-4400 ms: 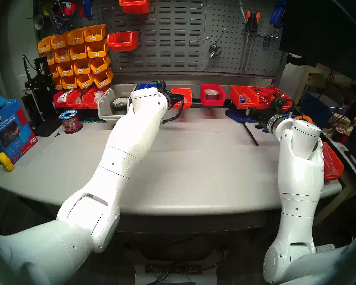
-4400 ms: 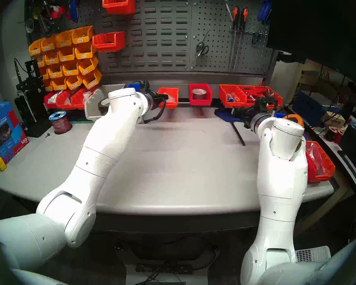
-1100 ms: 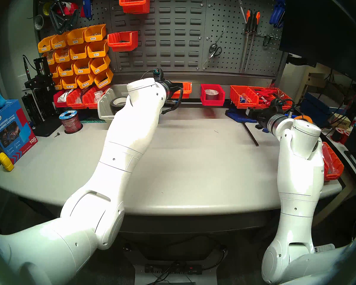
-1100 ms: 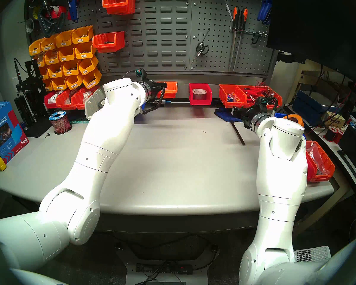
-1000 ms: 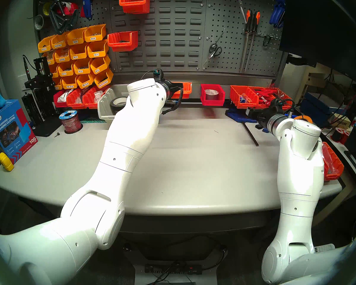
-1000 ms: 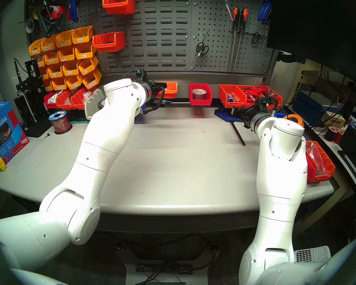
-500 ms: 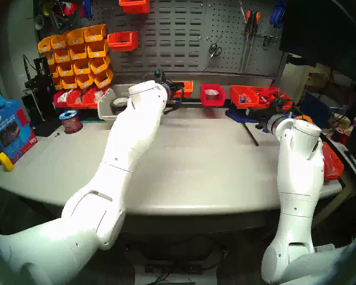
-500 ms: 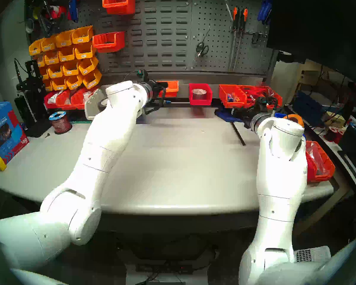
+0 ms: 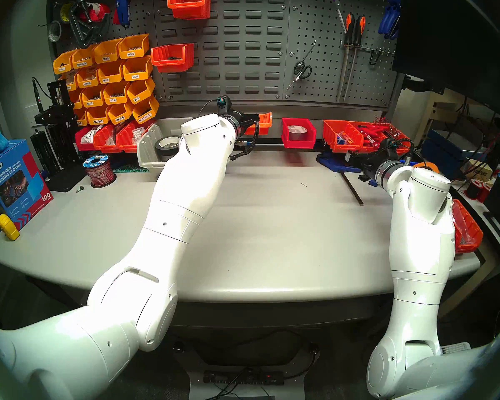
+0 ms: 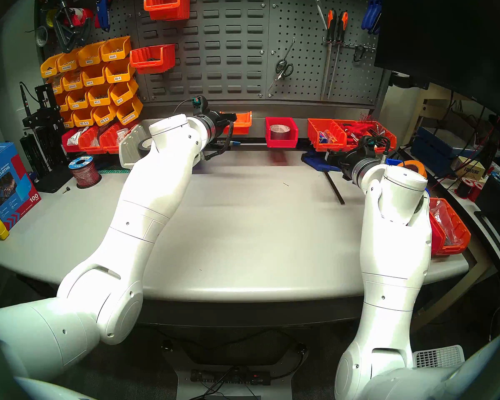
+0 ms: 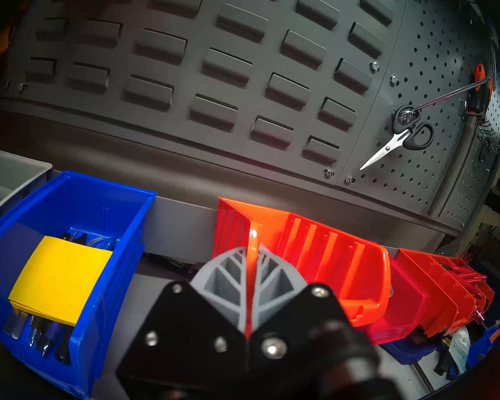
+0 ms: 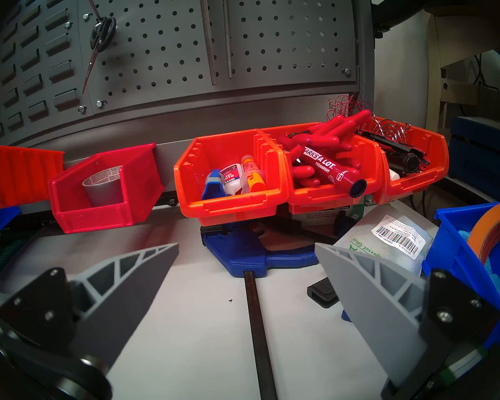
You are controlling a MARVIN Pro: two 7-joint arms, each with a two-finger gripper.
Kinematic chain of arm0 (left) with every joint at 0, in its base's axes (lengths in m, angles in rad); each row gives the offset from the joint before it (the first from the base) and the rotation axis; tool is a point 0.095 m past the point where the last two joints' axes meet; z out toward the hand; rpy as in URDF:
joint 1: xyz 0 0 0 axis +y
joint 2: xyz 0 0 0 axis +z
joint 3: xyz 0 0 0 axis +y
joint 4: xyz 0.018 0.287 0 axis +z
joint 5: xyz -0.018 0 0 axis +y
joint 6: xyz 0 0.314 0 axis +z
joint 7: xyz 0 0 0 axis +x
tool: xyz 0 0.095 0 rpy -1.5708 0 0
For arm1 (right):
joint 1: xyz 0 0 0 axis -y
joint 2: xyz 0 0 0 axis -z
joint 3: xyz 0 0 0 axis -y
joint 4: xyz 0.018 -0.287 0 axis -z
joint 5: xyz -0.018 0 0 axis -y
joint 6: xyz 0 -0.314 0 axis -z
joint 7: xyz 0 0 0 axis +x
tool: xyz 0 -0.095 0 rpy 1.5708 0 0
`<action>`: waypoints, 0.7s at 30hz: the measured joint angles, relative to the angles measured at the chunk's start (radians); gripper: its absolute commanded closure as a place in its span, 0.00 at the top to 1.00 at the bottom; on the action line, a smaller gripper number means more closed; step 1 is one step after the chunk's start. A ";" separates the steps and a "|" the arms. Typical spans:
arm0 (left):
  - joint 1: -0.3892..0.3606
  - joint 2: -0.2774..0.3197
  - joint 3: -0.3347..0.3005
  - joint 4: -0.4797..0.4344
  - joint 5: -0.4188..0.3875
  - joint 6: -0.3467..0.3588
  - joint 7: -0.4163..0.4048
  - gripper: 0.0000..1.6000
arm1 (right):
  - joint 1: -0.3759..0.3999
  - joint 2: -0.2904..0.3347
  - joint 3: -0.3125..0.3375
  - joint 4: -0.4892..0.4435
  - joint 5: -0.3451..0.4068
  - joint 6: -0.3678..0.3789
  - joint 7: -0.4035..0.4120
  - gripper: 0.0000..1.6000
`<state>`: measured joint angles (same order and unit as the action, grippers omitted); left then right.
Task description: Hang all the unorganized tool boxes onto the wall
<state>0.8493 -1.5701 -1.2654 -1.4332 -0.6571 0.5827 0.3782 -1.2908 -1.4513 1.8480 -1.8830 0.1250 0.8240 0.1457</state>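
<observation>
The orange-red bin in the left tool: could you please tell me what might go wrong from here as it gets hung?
1. The left tool pinches only one thin side wall of the orange-red bin, so the bin could twist or slip out.
2. The bin is tilted beside the red bin with the tape roll; swinging it could knock that neighbour.
3. The hook edge is hidden from view, so it may miss the louvred slots of the wall.
</observation>
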 measured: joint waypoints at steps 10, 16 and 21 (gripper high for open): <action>0.005 0.000 -0.003 -0.001 0.002 0.001 -0.007 0.00 | 0.000 -0.001 0.001 0.000 -0.002 0.000 0.001 1.00; 0.012 0.003 -0.009 -0.006 0.000 0.001 -0.014 0.00 | 0.000 -0.002 0.001 0.000 -0.003 0.000 0.003 1.00; 0.026 0.006 -0.014 -0.009 -0.003 -0.007 -0.023 0.00 | 0.000 -0.003 0.002 0.000 -0.005 0.000 0.004 1.00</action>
<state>0.8749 -1.5641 -1.2796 -1.4422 -0.6600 0.5759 0.3555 -1.2904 -1.4538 1.8499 -1.8830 0.1205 0.8243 0.1495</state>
